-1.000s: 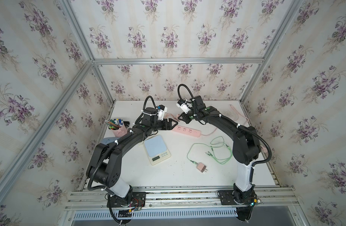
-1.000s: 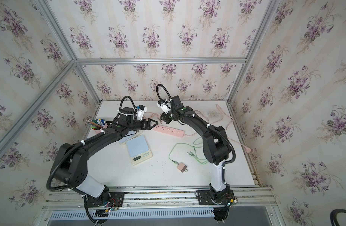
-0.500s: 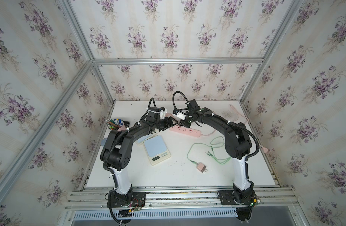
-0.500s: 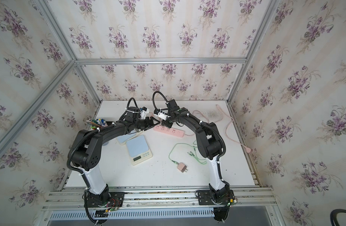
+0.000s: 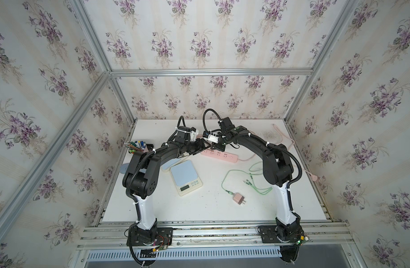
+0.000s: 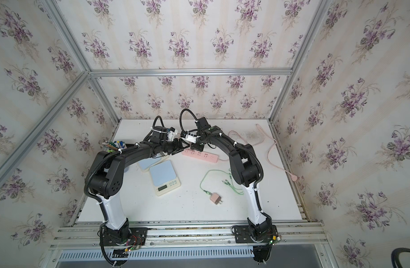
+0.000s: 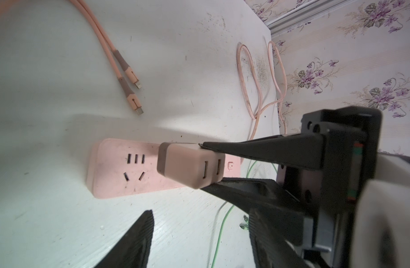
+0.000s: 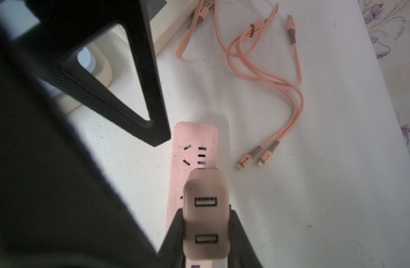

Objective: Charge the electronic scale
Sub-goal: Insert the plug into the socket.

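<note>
**Entry: plug-in stage, charger at strip**

1. Electronic scale [image 5: 186,176]: blue top, cream body, display toward the near edge. It is set flat at the middle of the table [image 5: 199,215]. It is untouched, and no cable is seen joined to it.
2. Power strip [image 5: 219,156]: pink, laid just beyond the scale on the far side, with its sockets facing up.
3. Charger block [image 7: 185,167]: pink, with two USB ports, both empty. It is clamped between the fingers of the right gripper [image 8: 206,218] and held over the sockets toward the strip's left end. Whether its prongs are seated cannot be told.
4. Left gripper [image 7: 200,212]: the jaws are spread with nothing between them. It is placed close beside the charger block, by the strip's left end.
5. Pink cable [image 8: 269,76]: multi-headed, loose on the table beyond the strip, all connectors free.
6. Green cable [image 5: 257,183] and spare charger [image 5: 238,199]: these are laid to the right of the scale, toward the near side, and are not in use.

Step judged in hand: the charger block is being fitted to the power strip, so the task is judged to be at an early stage.

Next move, as judged: the prongs are to be lined up with a socket's slots and pressed straight down. The strip is probably best steadied by the left gripper so that it does not slide. After that, a cable has yet to be joined to a USB port and to the scale.
</note>
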`<state>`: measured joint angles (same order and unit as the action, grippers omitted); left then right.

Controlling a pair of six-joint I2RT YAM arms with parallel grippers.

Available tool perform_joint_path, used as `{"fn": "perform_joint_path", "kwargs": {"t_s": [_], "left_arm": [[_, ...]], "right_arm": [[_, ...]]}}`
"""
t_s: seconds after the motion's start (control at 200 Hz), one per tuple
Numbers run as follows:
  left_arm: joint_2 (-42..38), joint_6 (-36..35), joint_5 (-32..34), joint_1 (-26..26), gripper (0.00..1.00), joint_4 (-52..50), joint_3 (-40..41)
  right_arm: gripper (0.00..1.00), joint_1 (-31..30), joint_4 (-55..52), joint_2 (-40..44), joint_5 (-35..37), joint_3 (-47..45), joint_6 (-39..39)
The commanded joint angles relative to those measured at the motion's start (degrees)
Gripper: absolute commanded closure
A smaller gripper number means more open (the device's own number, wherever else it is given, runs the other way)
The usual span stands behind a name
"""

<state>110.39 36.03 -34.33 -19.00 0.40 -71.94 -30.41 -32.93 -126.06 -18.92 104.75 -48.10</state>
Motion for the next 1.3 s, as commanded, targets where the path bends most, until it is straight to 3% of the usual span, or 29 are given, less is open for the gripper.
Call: {"fn": "perform_joint_path", "kwargs": {"t_s": [0.0, 0.899, 1.294], "left_arm": [[0.3, -0.8, 0.6, 0.1, 0.35, -0.6, -0.9], [5.4, -2.2, 4.3, -1.5, 0.4, -4.0, -7.1], [8.5, -2.5, 6.3, -2.8, 0.44, -6.7, -8.5]], "right_arm": [[1.0, 0.0, -5.1, -0.5, 0.4, 1.4, -0.6], [1.0, 2.1, -11.2, -7.8, -1.2, 5.0, 10.3], [1.0, 2.4, -12.0, -8.7, -0.5, 2.6, 13.3]]}}
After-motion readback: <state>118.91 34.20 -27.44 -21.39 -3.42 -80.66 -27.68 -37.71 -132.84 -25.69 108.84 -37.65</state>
